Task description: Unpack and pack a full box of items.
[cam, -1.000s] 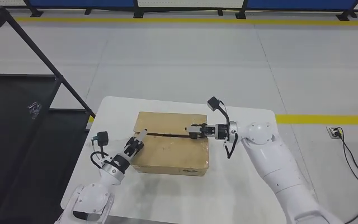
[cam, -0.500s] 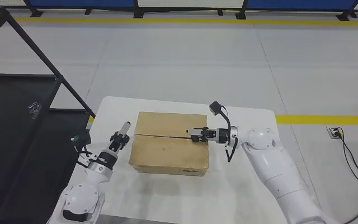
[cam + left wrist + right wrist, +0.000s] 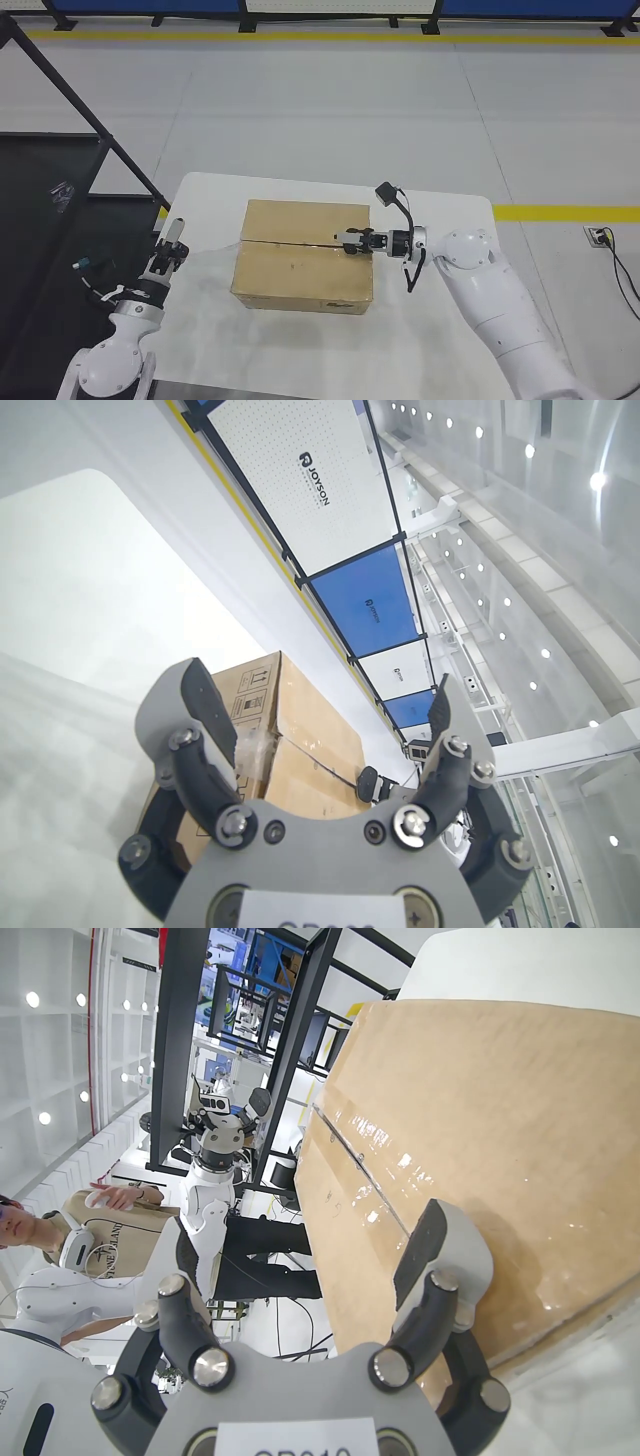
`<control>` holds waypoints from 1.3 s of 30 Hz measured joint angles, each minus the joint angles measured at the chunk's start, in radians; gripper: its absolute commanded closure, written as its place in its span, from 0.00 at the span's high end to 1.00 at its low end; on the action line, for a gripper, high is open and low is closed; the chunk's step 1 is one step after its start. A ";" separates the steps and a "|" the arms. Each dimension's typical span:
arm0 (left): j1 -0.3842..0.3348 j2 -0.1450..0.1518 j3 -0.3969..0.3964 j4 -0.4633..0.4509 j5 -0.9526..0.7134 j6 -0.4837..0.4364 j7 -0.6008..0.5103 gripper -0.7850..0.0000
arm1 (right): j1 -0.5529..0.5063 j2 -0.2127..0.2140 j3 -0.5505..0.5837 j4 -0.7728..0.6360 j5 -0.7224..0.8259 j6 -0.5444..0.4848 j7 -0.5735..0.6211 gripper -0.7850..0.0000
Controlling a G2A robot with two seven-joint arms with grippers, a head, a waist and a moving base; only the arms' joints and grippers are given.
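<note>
A closed cardboard box (image 3: 305, 255) with a taped middle seam stands in the centre of the white table (image 3: 440, 330). At the right end of that seam sits my right gripper (image 3: 350, 241), open. In the right wrist view one finger (image 3: 430, 1248) rests on the box top (image 3: 475, 1128) beside the seam, and the other is up in the air above the box top. My left gripper (image 3: 172, 235) is open and holds nothing, above the table's left edge and clear of the box. The left wrist view has the box (image 3: 310, 740) beyond the open left gripper (image 3: 320, 710).
A black metal frame with dark panels (image 3: 60, 200) stands close to the table's left side. Bare tabletop lies in front of the box and to its right. A yellow floor line (image 3: 570, 212) runs beyond the table's right edge.
My left arm has pulled back from the box's left end to the table's left edge. The right gripper has stayed at the seam, shifting only slightly.
</note>
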 measured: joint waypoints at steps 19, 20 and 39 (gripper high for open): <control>-0.056 -0.020 0.103 0.247 -0.090 0.083 0.000 1.00 | 0.000 0.000 0.000 0.000 0.000 0.000 0.000 1.00; -0.066 -0.022 0.111 0.266 -0.095 0.090 0.001 1.00 | 0.000 0.000 0.000 0.000 0.000 0.000 0.000 1.00; -0.285 -0.058 0.153 0.587 -0.435 0.042 -0.081 1.00 | 0.000 0.000 0.000 0.000 0.000 0.000 0.000 1.00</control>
